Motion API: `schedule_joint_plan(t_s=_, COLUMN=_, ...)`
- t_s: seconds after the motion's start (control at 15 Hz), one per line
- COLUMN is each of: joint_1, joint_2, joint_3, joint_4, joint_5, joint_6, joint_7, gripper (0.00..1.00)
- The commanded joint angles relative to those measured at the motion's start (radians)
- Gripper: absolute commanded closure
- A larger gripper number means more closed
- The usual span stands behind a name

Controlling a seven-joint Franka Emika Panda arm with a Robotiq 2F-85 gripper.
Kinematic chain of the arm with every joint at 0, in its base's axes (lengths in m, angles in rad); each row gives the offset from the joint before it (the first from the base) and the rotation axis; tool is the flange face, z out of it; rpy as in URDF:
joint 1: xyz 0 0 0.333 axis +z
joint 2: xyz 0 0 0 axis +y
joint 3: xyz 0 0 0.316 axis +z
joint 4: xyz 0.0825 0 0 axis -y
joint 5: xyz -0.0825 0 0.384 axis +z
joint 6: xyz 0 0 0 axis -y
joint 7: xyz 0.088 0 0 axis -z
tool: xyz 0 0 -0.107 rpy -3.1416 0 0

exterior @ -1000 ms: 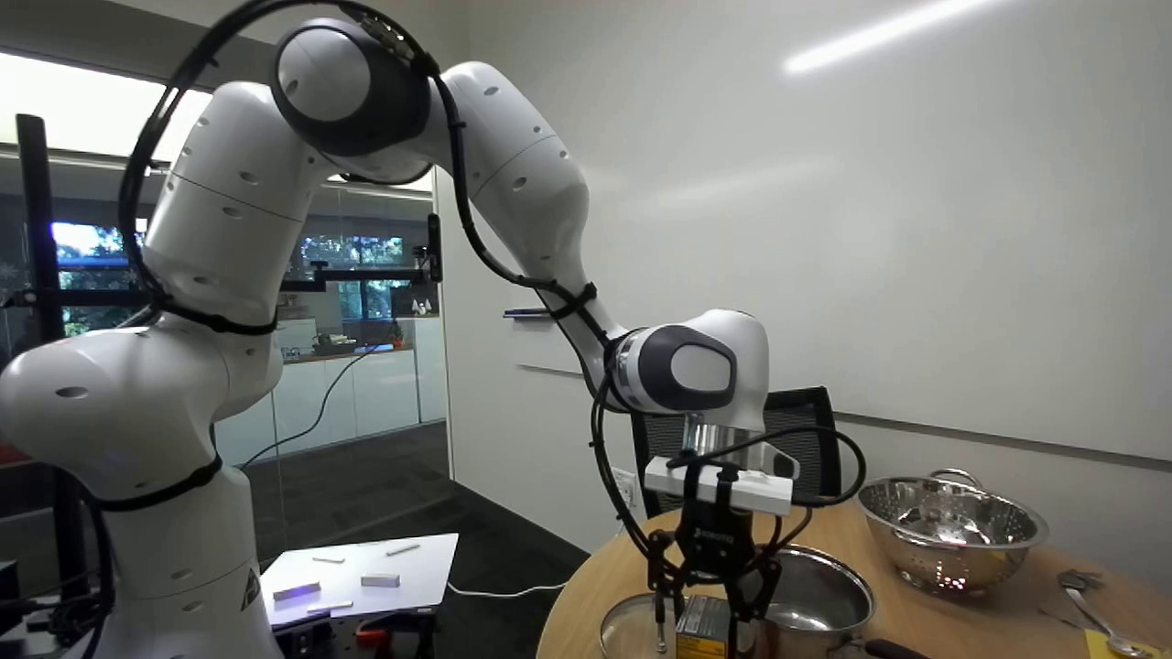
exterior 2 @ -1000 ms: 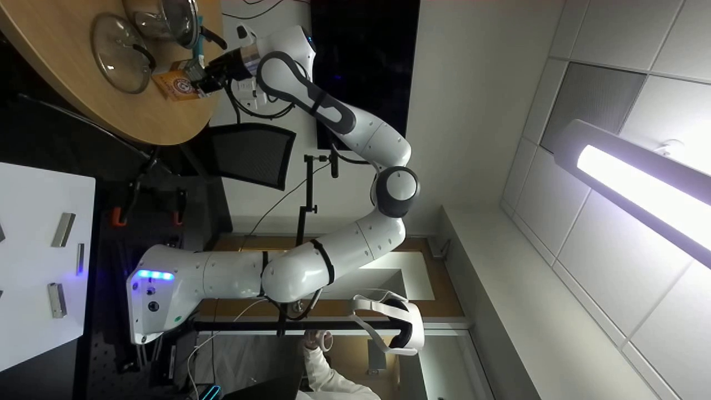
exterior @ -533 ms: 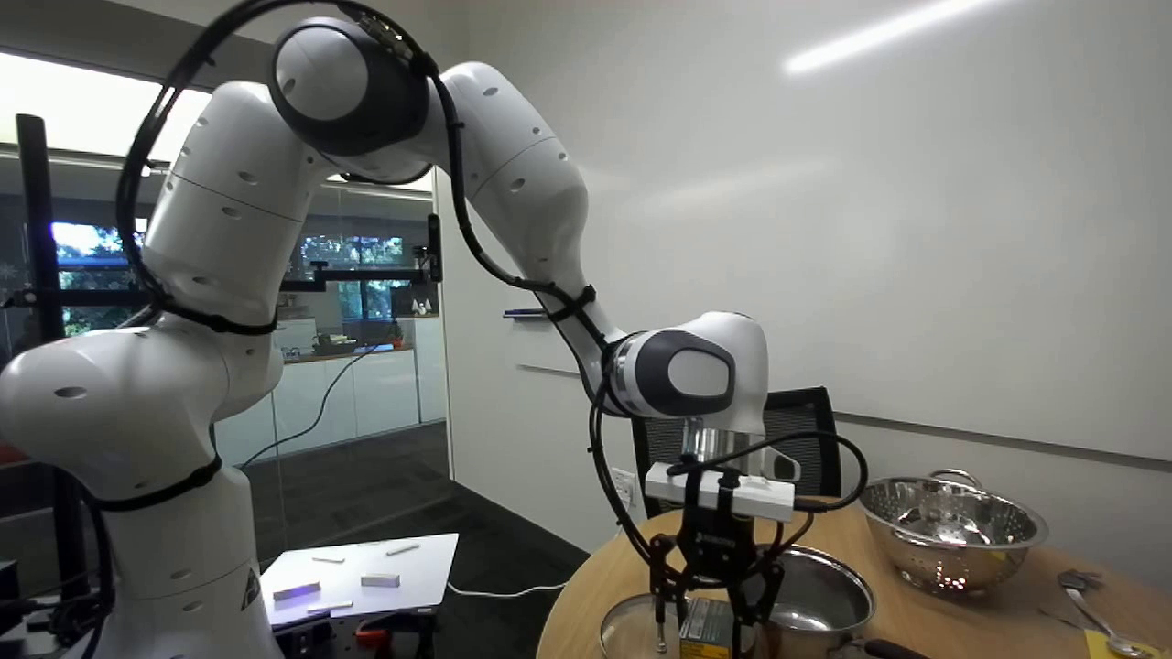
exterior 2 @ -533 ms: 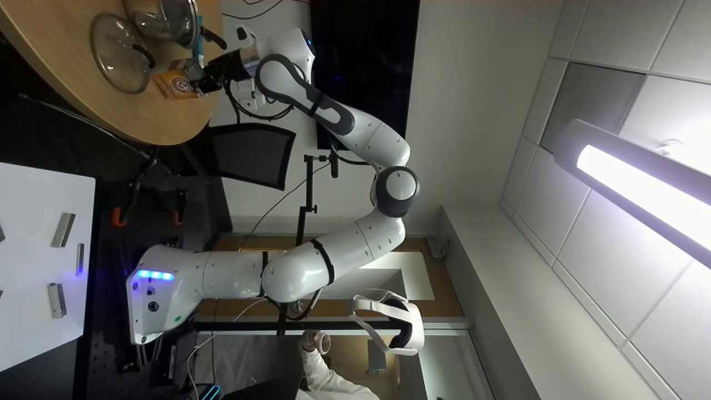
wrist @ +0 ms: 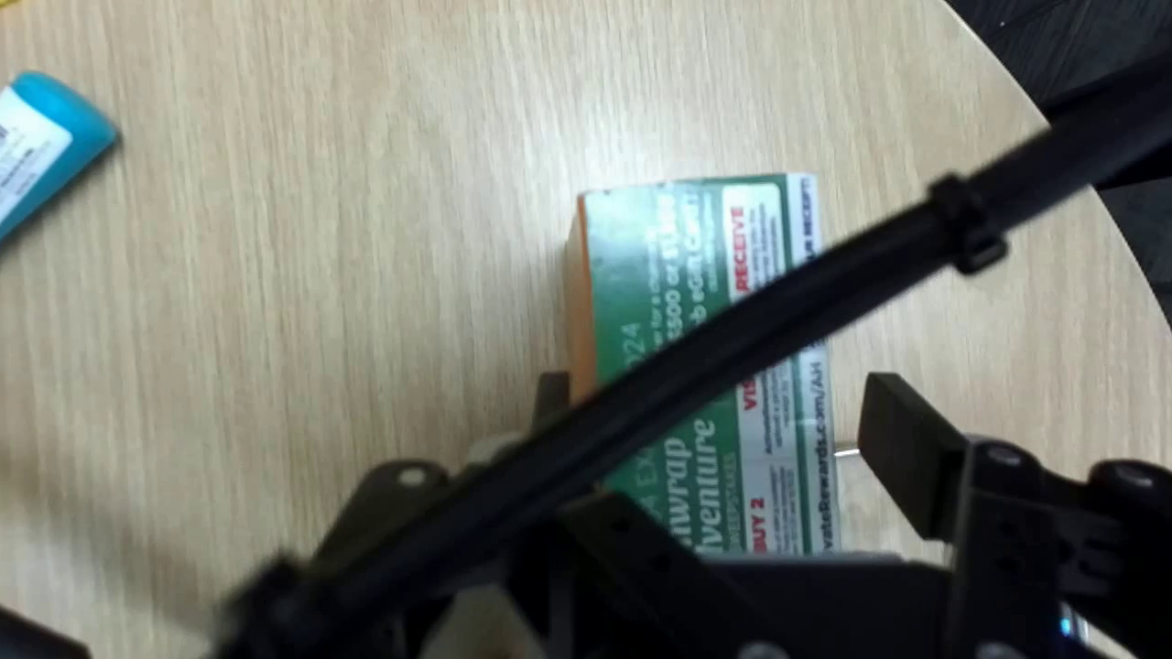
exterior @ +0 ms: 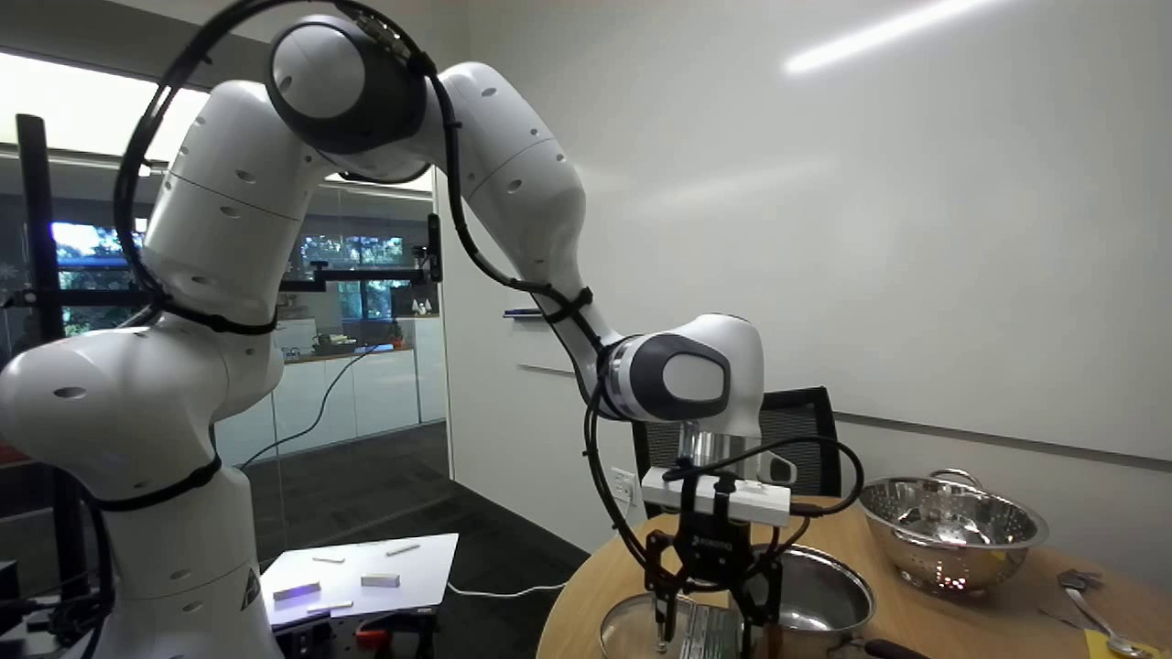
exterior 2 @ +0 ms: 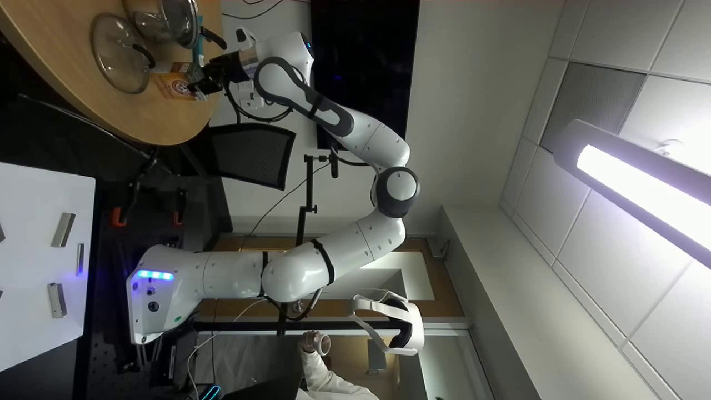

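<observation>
With jaws apart astride the box [wrist: 755, 448] on the desk [wrist: 320, 293]: probably stiff yet crushable, best gripped lightly across its width.

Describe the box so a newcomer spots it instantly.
Start at the curved-edge wooden table. Beside the clear lid, between the open fingers of the black gripper, is the box. Unlike the lid and the metal pot, it is orange with a green printed top.

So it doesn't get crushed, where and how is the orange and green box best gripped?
Probably from above: pinch the box midway along its two long sides. Its green top faces up and looks longer than wide, so those sides offer the narrower span.
</observation>
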Motion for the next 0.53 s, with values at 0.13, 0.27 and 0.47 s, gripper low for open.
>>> schedule_joint_plan(t_s=0.13, joint_1=0.010, joint_2=-0.037, joint_3=-0.015, joint_4=-0.042, joint_5=-0.004, joint_6=0.032, joint_7=-0.011, gripper=0.00)
schedule_joint_plan(t_s=0.27, joint_1=0.012, joint_2=-0.059, joint_3=-0.017, joint_4=-0.048, joint_5=-0.007, joint_6=0.021, joint_7=-0.005, gripper=0.00)
schedule_joint_plan(t_s=0.47, joint_1=0.019, joint_2=-0.116, joint_3=-0.024, joint_4=-0.054, joint_5=-0.014, joint_6=0.011, joint_7=0.018, gripper=0.00)
